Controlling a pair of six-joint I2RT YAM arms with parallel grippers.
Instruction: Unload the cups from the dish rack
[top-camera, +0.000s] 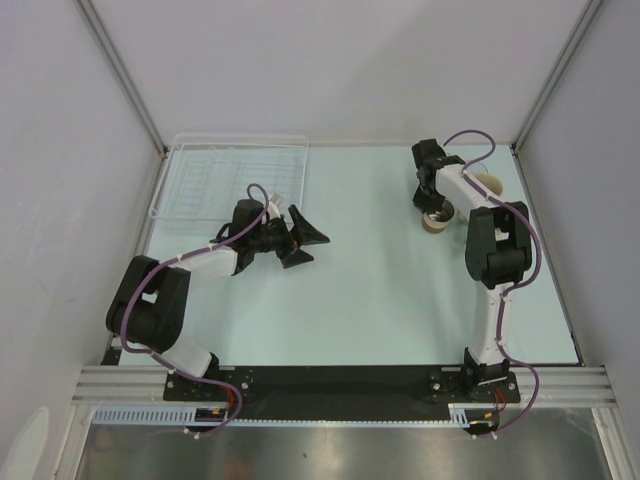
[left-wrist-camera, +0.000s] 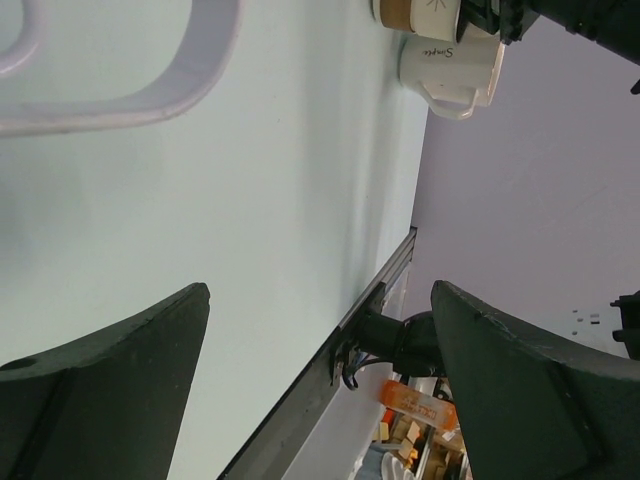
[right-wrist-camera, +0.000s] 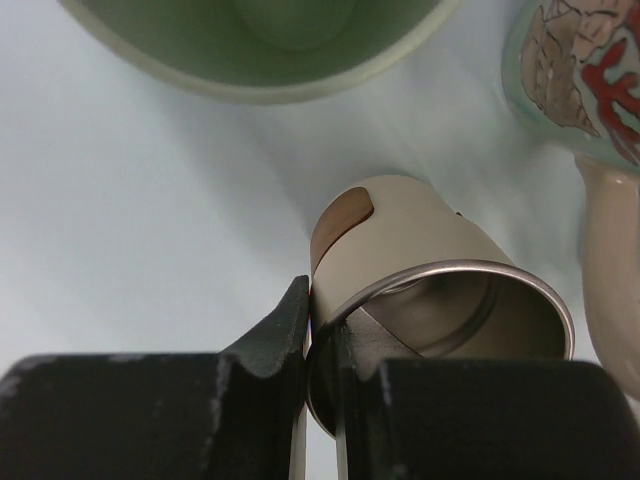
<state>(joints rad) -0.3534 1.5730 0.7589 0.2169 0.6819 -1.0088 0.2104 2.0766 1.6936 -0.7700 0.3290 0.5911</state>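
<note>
A pale green cup (right-wrist-camera: 260, 50) and a patterned mug (right-wrist-camera: 580, 90) crowd the beige cup (right-wrist-camera: 400, 260), well apart from the dish rack (top-camera: 240, 139). My right gripper (right-wrist-camera: 320, 340) pinches its rim; my left gripper (top-camera: 308, 246) gapes empty.

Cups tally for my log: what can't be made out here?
Top external: right hand covers beige cup; arm hides neighbours.
Top external: dish rack; any clear glass too faint.
Right wrist: pale green cup cut by top edge.
Left wrist: white mug partly behind another cup.
</note>
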